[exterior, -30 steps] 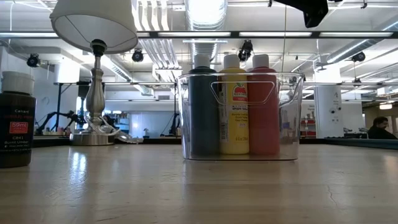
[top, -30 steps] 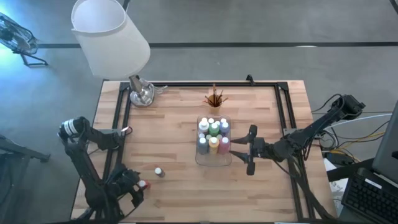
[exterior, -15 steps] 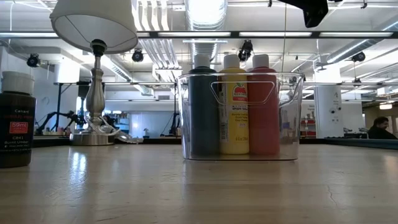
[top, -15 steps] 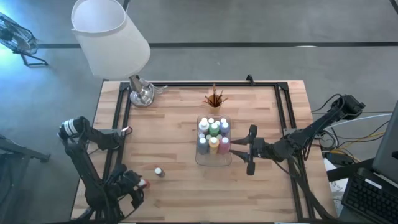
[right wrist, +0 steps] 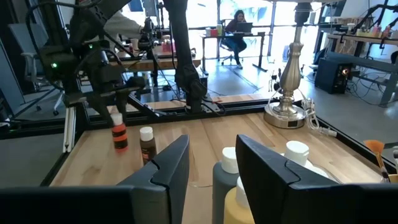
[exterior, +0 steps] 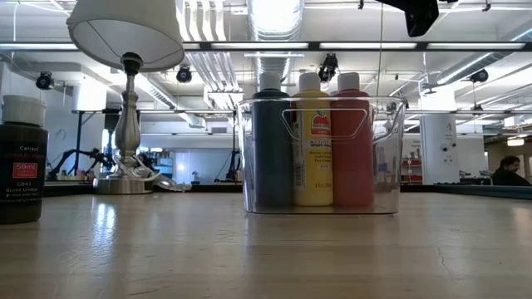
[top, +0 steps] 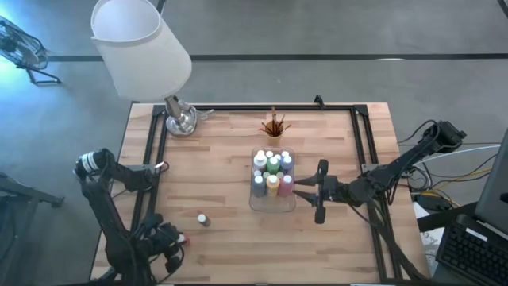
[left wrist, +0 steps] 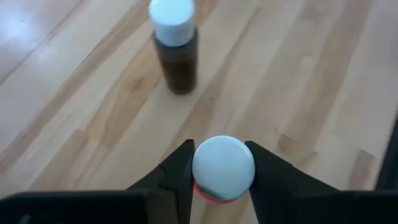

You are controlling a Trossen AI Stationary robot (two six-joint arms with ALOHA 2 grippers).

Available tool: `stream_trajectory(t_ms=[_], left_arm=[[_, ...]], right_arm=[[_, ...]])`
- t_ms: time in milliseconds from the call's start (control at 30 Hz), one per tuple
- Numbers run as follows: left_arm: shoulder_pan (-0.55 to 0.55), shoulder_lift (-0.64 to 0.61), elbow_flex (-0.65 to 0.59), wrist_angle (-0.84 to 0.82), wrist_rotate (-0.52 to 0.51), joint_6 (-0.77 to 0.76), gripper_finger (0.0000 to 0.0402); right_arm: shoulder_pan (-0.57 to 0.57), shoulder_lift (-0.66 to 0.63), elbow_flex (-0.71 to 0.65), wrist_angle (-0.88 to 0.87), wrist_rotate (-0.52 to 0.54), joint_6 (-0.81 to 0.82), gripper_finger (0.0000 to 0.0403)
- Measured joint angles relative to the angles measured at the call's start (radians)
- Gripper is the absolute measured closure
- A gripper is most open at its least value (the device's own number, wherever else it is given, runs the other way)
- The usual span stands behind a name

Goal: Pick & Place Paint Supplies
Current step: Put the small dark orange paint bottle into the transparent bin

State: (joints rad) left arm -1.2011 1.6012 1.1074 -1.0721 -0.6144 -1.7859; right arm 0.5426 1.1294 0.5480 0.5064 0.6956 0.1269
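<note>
Low view, legible text:

- Brown paint bottle (exterior: 21,162), at 9 o'clock, standing on the table (exterior: 266,249): red label patch reads "59ml". A line above it looks like "Caliart" but is not certain; the lines below are too small to read.
- Yellow paint bottle (exterior: 312,141), inside the clear tray (exterior: 391,158) at centre: red apple-shaped logo on its label; wording too fine to read.

High view and both wrist views: no readable text, numbers or signs.
</note>
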Motion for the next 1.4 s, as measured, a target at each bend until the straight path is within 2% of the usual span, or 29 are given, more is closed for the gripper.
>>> stream_trajectory(t_ms=[167, 367, 533, 633, 700, 867, 1000, 1133, 1267, 1400], left_arm=[[0.002, 0.000, 0.062, -0.003, -0.020, 0.066, 0.0281], [0.007, 0.000, 0.174, -0.020, -0.147, 0.197, 0.0281], [0.044, 0.000, 0.281, -0.020, -0.266, 0.376, 0.0279], [0.095, 0.000, 0.337, -0.019, -0.296, 0.505, 0.0279], [0.144, 0.000, 0.367, -0.010, -0.305, 0.600, 0.0279], [0.293, -0.001, 0.410, 0.100, -0.258, 0.902, 0.0279], [0.422, -0.001, 0.411, 0.225, -0.151, 1.120, 0.0279], [0.533, -0.001, 0.410, 0.299, -0.092, 1.263, 0.0279], [0.616, -0.001, 0.410, 0.359, -0.075, 1.381, 0.0278], [0.695, -0.001, 0.404, 0.438, 0.004, 1.461, 0.0278]], right_arm=[[0.000, 0.000, 0.000, 0.000, 0.000, 0.000, 0.0284], [0.000, 0.000, 0.000, 0.000, 0.001, 0.000, 0.0292], [0.000, 0.000, 0.000, 0.000, 0.007, 0.007, 0.0300], [0.000, -0.001, 0.000, 0.000, 0.029, 0.029, 0.0305], [0.001, -0.002, 0.000, 0.000, 0.083, 0.031, 0.0310], [0.000, -0.011, 0.000, -0.021, 0.165, 0.001, 0.0317], [0.001, -0.035, 0.000, -0.090, 0.226, 0.005, 0.0309], [0.000, -0.096, 0.000, -0.231, 0.303, 0.079, 0.0298], [0.000, -0.174, 0.000, -0.375, 0.311, 0.163, 0.0286], [0.000, -0.237, -0.013, -0.460, 0.329, 0.196, 0.0273]])
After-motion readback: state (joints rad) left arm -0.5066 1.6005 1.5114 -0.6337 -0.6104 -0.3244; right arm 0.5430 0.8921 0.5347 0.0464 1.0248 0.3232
